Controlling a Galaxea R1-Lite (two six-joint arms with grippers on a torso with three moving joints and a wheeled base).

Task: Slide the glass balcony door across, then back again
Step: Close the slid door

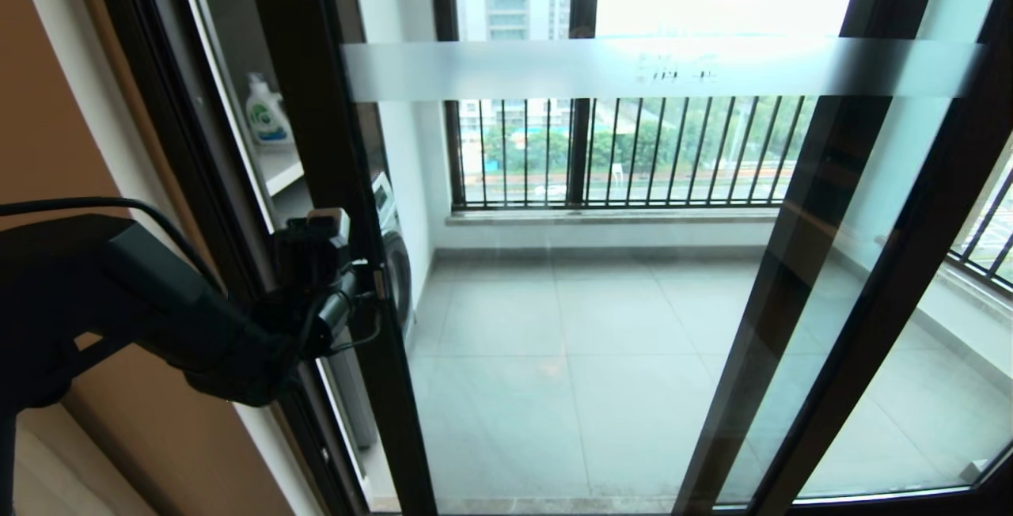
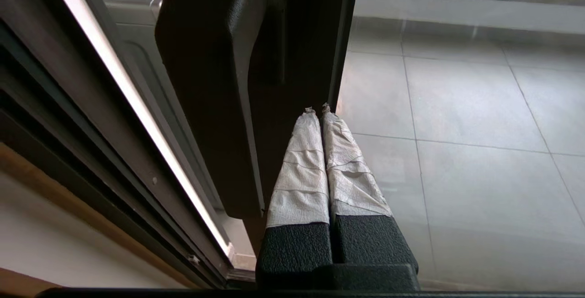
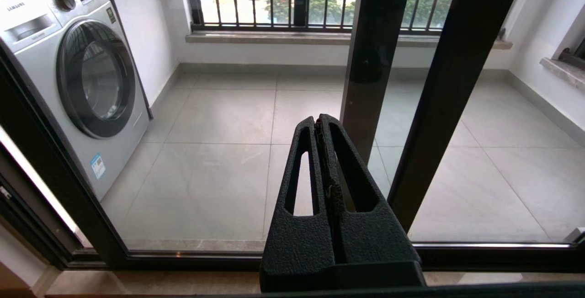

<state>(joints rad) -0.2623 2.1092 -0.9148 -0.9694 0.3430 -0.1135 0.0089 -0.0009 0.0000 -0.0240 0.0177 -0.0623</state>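
Left gripper [image 1: 372,288] closed, tips against glass balcony door [image 1: 633,263] stile

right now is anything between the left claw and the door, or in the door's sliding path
Nothing visible. The left claw, shut, already has its taped tips at the stile of the glass balcony door, beside the dark handle. No loose object shows along the bottom track; the washing machine stands behind the glass on the balcony.
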